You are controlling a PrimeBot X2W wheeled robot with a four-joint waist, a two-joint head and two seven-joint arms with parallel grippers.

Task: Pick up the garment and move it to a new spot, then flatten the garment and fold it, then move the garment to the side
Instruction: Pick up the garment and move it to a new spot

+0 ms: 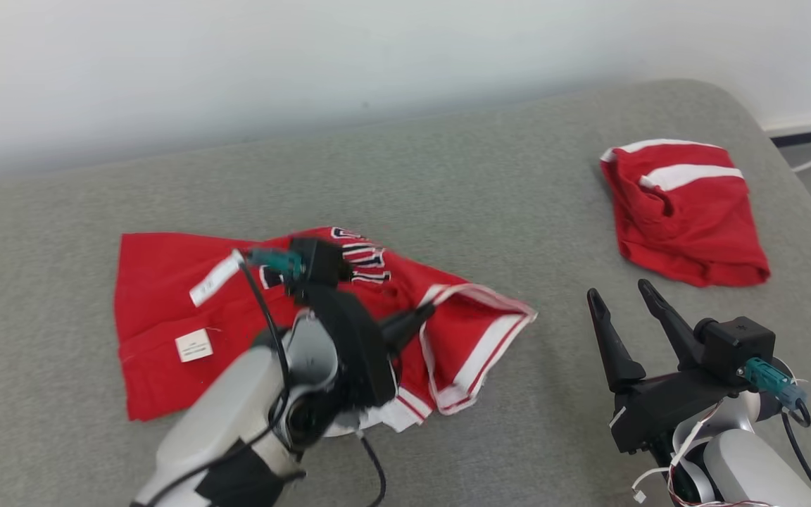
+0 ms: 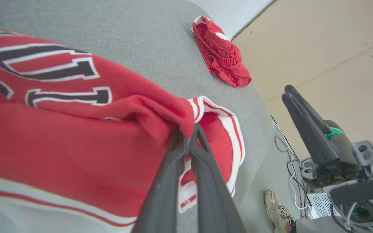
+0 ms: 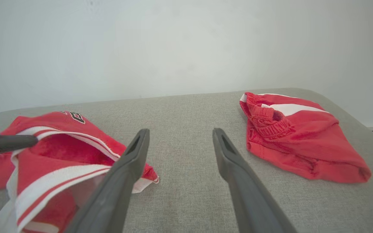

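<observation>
Garment: the red garment point(image 1: 159, 317) lies spread but rumpled on the grey padded surface point(image 1: 448, 176), at about 8 o'clock from the surface's middle in the head view. Black-and-white lettering point(image 1: 363, 257) shows at its 12 o'clock edge. Its white-and-red striped trim point(image 1: 479, 352) is bunched up at its 3 o'clock end.

Tag: one white tag sits on the garment's flat red part, toward 9 o'clock.

Left gripper: the left gripper point(image 1: 428, 308) reaches over the garment, fingers pointing toward 2 o'clock. In the left wrist view its jaws are pressed together, pinching a fold of red cloth point(image 2: 160, 110) right beside the striped trim. The pinched fold is lifted a little above the surface.

Right gripper: the right gripper point(image 1: 619, 290) hovers over bare surface at about 4 o'clock in the head view. Its jaws are spread wide with nothing between them. It is well apart from the garment.

Second cloth: red shorts point(image 1: 687, 211) with a white band lie folded at about 2 o'clock, near the surface's far right corner, apart from both grippers.

Floor: a shoe point(image 2: 275, 207) shows at 5 o'clock in the left wrist view, beside the surface's edge.

Background: a pale wall point(image 1: 307, 56) runs behind the surface at 12 o'clock.
</observation>
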